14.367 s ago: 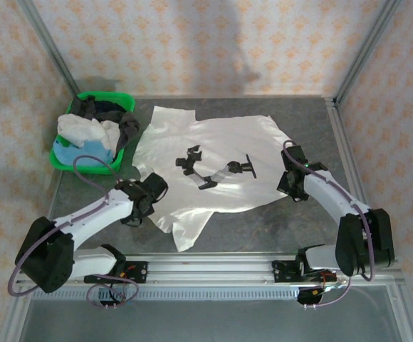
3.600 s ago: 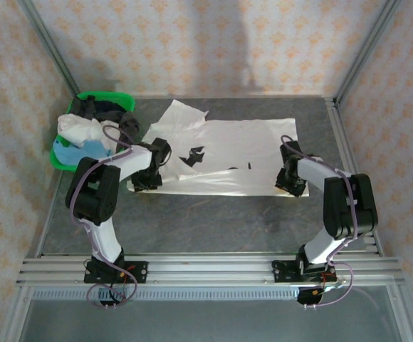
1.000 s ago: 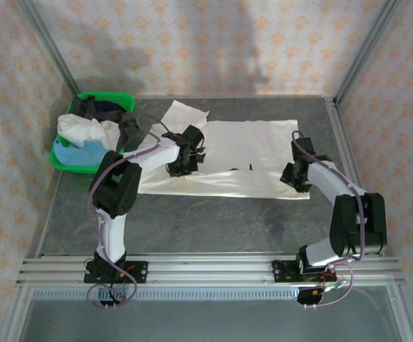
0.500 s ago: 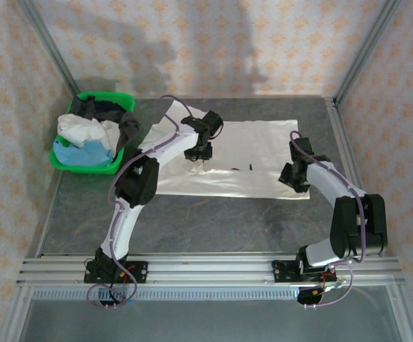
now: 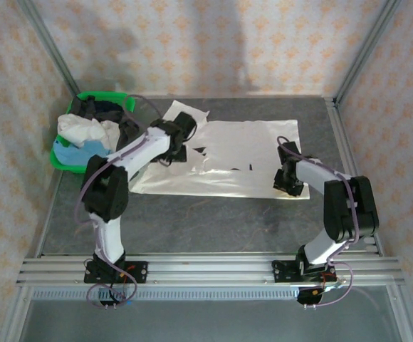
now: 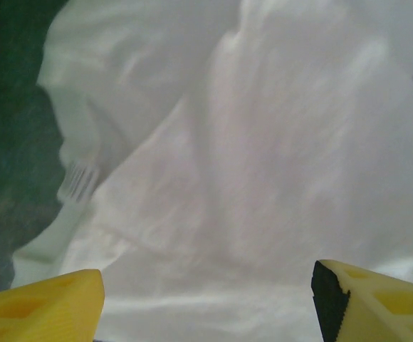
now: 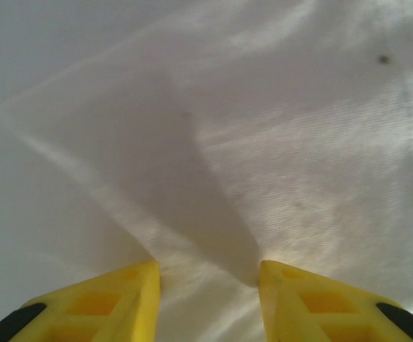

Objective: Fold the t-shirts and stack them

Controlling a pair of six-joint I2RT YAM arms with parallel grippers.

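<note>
T-shirt (image 5: 242, 153), white and shiny: lay flat on grey table (image 5: 213, 221), folded to a long band, long axis running left to right, with sleeve (image 5: 186, 112) pointing to far side at left end. Left gripper (image 6: 206, 285): hung wide open just above the cloth near that end, held nothing. Right gripper (image 7: 208, 274): stood at right near corner, fingers (image 7: 107, 306) partly apart, ridge of cloth between; could not tell if really gripped. Other shirts (image 5: 85, 132): heaped in green basket (image 5: 85, 168) at left.

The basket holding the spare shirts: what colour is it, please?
Bright green basket, clearest in the top external view.
</note>
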